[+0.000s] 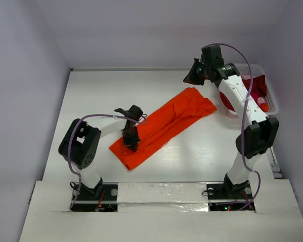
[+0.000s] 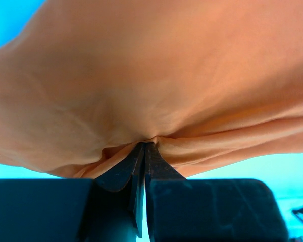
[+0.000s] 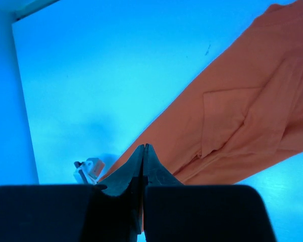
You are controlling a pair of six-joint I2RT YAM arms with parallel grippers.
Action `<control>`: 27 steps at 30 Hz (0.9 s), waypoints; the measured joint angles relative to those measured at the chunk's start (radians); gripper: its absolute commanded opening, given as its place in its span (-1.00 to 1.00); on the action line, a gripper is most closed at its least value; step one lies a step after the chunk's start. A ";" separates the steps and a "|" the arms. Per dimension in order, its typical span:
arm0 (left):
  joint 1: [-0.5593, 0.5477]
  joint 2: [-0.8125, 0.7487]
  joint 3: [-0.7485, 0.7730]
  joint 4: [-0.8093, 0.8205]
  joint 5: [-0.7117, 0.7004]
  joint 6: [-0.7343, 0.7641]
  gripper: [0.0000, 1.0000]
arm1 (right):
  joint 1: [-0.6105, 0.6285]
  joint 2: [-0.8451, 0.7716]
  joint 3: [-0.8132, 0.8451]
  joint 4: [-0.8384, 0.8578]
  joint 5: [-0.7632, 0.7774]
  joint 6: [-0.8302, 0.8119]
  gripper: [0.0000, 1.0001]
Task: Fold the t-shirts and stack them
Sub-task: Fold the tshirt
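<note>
Orange t-shirt [image 1: 166,122] lies as a long folded strip on the tabletop [image 1: 91,101], beside the white lattice basket [image 1: 273,98] holding the crimson t-shirts [image 1: 258,84]. Left end effector [image 2: 144,146] pinches a pucker of cloth at the strip end farthest from the basket. Right end effector [image 3: 143,147] hangs near the basket, pressed together and empty. Risk: the shallow pinch slips or lifts only the top layer, undoing the fold.

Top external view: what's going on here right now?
The two arms are partway through folding the orange t-shirt, which lies on the table as a long diagonal strip. The left gripper is shut, pinching fabric at the strip's near-left end. The right gripper is shut on nothing, raised above the far end. Dark red shirts sit in the white basket at the right.
</note>
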 measured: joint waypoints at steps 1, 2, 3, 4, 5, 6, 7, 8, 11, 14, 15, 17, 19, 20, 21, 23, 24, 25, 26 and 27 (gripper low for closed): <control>-0.023 -0.010 -0.013 0.002 0.003 -0.011 -1.00 | 0.000 -0.026 -0.026 0.004 0.000 -0.001 -1.00; -0.050 -0.021 -0.027 0.005 0.006 -0.027 -1.00 | 0.000 -0.051 -0.053 0.005 0.000 -0.003 -1.00; -0.077 -0.029 -0.040 0.007 0.011 -0.042 -1.00 | 0.000 -0.074 -0.080 0.003 -0.001 -0.003 -1.00; -0.109 -0.036 -0.051 0.008 0.016 -0.057 -1.00 | 0.000 -0.092 -0.104 0.005 -0.002 -0.004 -1.00; -0.139 -0.041 -0.060 0.010 0.022 -0.072 -1.00 | 0.000 -0.110 -0.131 0.010 -0.002 -0.006 -1.00; -0.174 -0.045 -0.067 0.011 0.029 -0.090 -1.00 | 0.000 -0.126 -0.154 0.010 -0.003 -0.008 -1.00; -0.211 -0.045 -0.071 0.013 0.036 -0.106 -1.00 | 0.000 -0.140 -0.181 0.013 -0.003 -0.010 -1.00; -0.243 -0.045 -0.073 0.014 0.043 -0.119 -1.00 | 0.000 -0.154 -0.204 0.015 -0.002 -0.011 -1.00; -0.360 -0.037 -0.073 0.024 0.067 -0.161 -1.00 | 0.000 -0.200 -0.271 0.024 -0.002 -0.011 -1.00; -0.476 -0.001 -0.049 0.022 0.105 -0.190 -1.00 | 0.000 -0.248 -0.318 0.029 0.001 -0.014 -1.00; -0.513 0.018 -0.031 0.016 0.117 -0.196 -1.00 | 0.000 -0.267 -0.332 0.032 0.001 -0.016 -1.00; -0.576 0.061 0.016 -0.003 0.138 -0.198 -1.00 | 0.000 -0.297 -0.354 0.040 0.001 -0.017 -1.00; -0.629 0.109 0.073 -0.030 0.148 -0.195 -1.00 | 0.000 -0.318 -0.372 0.052 0.000 -0.017 -1.00; -0.651 0.131 0.101 -0.046 0.148 -0.185 -1.00 | 0.000 -0.328 -0.381 0.055 0.000 -0.017 -1.00; -0.667 0.148 0.128 -0.066 0.140 -0.175 -1.00 | 0.000 -0.335 -0.391 0.059 0.000 -0.017 -1.00; -0.687 0.182 0.179 -0.100 0.126 -0.156 -1.00 | 0.000 -0.345 -0.409 0.063 0.001 -0.017 -1.00; -0.695 0.196 0.203 -0.115 0.119 -0.148 -1.00 | 0.000 -0.346 -0.416 0.064 0.001 -0.018 -1.00; -0.703 0.208 0.224 -0.126 0.111 -0.140 -1.00 | 0.000 -0.346 -0.421 0.066 0.001 -0.018 -1.00; -0.710 0.218 0.243 -0.134 0.102 -0.135 -1.00 | 0.000 -0.346 -0.423 0.065 0.001 -0.018 -1.00; -0.718 0.229 0.267 -0.146 0.089 -0.127 -1.00 | 0.000 -0.346 -0.426 0.066 0.002 -0.018 -1.00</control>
